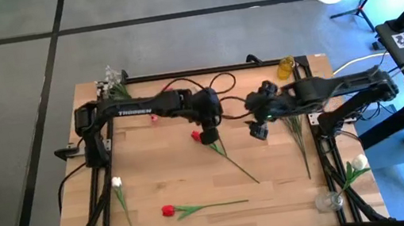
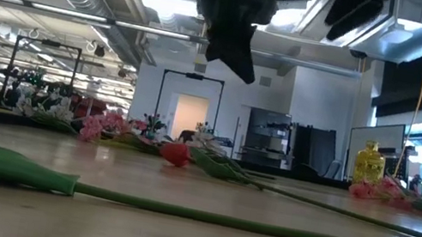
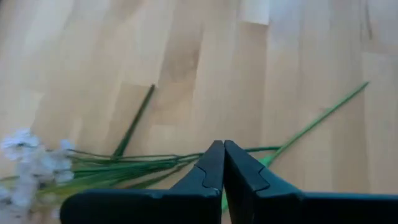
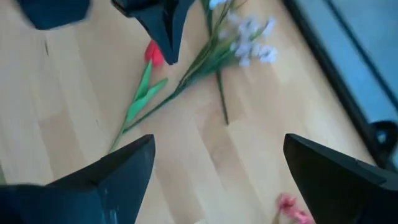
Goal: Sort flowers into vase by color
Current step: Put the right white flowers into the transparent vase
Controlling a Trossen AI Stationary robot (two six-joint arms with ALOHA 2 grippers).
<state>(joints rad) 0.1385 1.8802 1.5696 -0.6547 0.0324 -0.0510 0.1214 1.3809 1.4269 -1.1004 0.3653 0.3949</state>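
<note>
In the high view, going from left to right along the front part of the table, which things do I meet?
white tulip → red tulip → glass vase holding a white flower

A tulip (image 1: 207, 138) lies mid-table beneath the left gripper (image 1: 209, 134), with the right gripper (image 1: 259, 130) just to its right. Another tulip (image 1: 170, 211) lies nearer the front edge, and a vase (image 1: 328, 202) stands at the front right corner.
</note>
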